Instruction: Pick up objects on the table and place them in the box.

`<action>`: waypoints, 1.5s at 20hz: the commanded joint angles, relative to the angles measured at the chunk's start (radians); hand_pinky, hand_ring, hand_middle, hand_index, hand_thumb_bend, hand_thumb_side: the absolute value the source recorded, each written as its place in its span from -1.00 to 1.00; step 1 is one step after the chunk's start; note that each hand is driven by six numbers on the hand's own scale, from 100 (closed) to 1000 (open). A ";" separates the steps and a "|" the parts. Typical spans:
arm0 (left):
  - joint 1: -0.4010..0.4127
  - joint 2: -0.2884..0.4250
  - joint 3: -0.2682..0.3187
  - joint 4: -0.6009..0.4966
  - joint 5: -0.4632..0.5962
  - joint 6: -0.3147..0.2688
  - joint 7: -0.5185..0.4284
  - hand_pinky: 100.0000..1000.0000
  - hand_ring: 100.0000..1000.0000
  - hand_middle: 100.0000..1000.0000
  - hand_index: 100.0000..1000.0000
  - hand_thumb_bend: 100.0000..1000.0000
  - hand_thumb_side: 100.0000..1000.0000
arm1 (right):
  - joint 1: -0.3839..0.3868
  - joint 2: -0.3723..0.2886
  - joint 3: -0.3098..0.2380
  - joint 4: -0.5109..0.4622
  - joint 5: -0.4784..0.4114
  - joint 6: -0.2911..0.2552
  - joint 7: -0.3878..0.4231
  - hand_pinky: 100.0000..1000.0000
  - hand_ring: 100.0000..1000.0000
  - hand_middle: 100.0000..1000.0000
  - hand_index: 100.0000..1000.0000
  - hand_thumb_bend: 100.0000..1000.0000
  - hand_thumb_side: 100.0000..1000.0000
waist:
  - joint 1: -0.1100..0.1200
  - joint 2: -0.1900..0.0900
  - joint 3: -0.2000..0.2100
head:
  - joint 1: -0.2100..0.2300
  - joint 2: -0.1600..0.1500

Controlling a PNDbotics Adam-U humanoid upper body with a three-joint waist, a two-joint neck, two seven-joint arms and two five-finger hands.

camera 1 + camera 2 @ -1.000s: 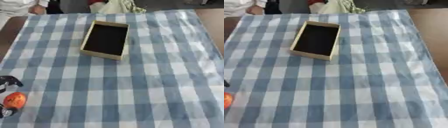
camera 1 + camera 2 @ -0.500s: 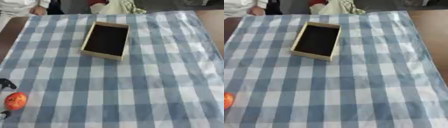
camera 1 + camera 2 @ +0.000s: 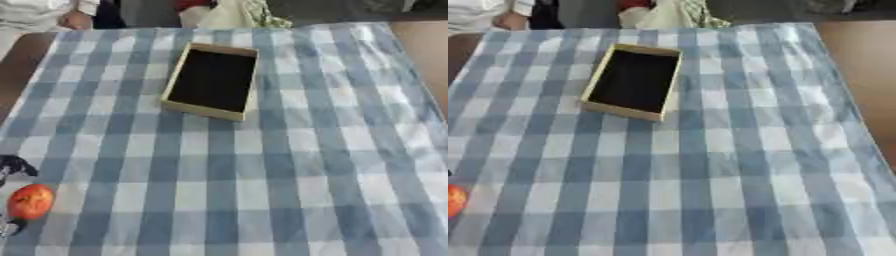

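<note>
Left hand (image 3: 12,167) at the near-left edge is still curled round the orange-red fruit (image 3: 30,201) — we've barely moved it, so it remains well apart from the empty box (image 3: 212,81) — carry unfinished.

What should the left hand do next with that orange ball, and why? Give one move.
Probably lift the orange ball and carry it up and right toward the box. The left hand shows only as dark fingers around the ball at the lower left edge, the box stands open and looks empty, and the checked cloth between them is bare.
</note>
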State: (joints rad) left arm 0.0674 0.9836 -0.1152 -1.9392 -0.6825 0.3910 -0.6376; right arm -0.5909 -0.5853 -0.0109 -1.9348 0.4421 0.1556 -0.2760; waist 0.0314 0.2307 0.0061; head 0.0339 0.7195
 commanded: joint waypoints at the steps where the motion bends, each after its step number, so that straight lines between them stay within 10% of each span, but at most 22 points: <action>1: -0.013 0.019 0.000 0.011 -0.004 -0.005 -0.004 0.76 0.87 0.75 0.74 -0.29 -1.00 | -0.017 -0.017 -0.007 -0.004 -0.006 -0.001 -0.003 0.38 0.36 0.42 0.57 -0.80 0.85 | 0.001 -0.011 -0.001 | 0.006 0.002; 14: -0.014 0.016 -0.003 -0.004 0.013 -0.004 0.022 0.52 0.67 0.56 0.56 -0.78 -1.00 | -0.014 -0.019 -0.008 -0.002 -0.008 -0.001 -0.005 0.38 0.36 0.42 0.56 -0.80 0.85 | 0.002 -0.011 -0.002 | 0.003 0.003; 30: -0.057 0.055 0.035 -0.061 -0.005 -0.002 0.060 0.40 0.56 0.48 0.49 -0.94 -1.00 | -0.013 -0.023 -0.009 -0.001 -0.005 -0.002 -0.009 0.38 0.36 0.42 0.56 -0.80 0.86 | 0.006 -0.018 0.003 | 0.016 0.004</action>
State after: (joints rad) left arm 0.0225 0.9946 -0.1033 -1.9831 -0.6794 0.3931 -0.5858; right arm -0.5900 -0.5850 -0.0113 -1.9294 0.4391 0.1552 -0.2807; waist 0.0360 0.2301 0.0072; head 0.0435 0.7195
